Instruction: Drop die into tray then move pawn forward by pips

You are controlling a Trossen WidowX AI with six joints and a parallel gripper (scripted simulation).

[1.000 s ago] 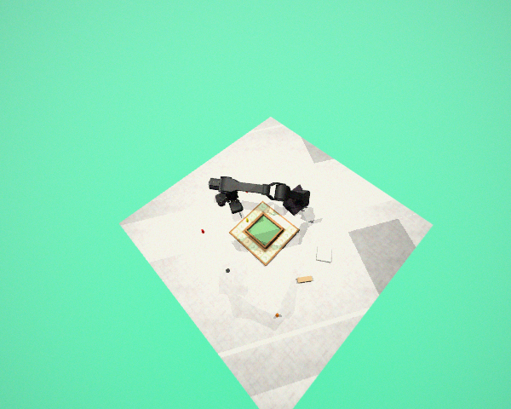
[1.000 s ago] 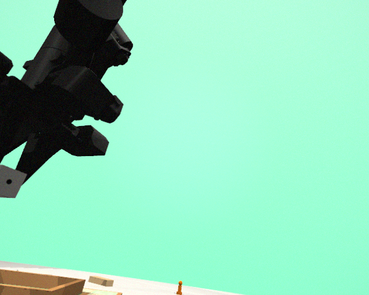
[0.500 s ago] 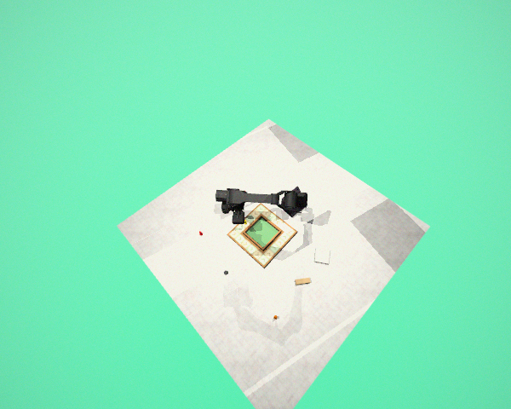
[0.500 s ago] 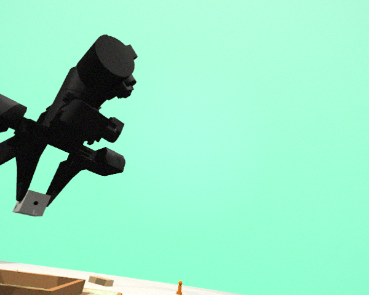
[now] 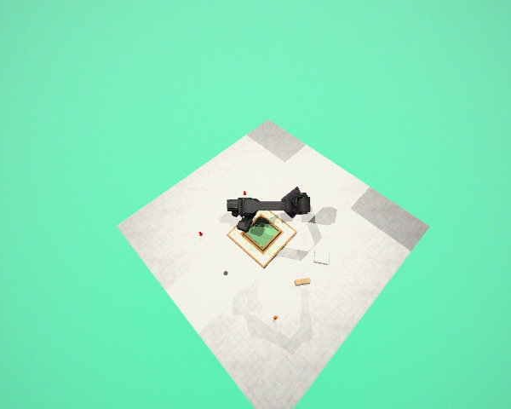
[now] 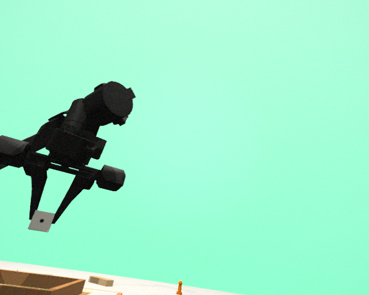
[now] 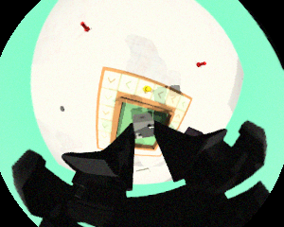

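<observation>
Hand (image 6: pixel 41 219) high above tray (image 6: pixel 35 281), die (image 6: pixel 40 220) between fingertips.

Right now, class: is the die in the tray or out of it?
Out: the pincer holds the die between its fingertips, high above the tray.

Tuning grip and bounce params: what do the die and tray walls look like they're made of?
Die, clamped in the hand: flat, matte light-grey face with a black pip, probably hard plastic; no gloss shows. Tray walls: matte tan-brown, looks like wood, though no grain is visible. Its floor is flat green, possibly felt.
</observation>
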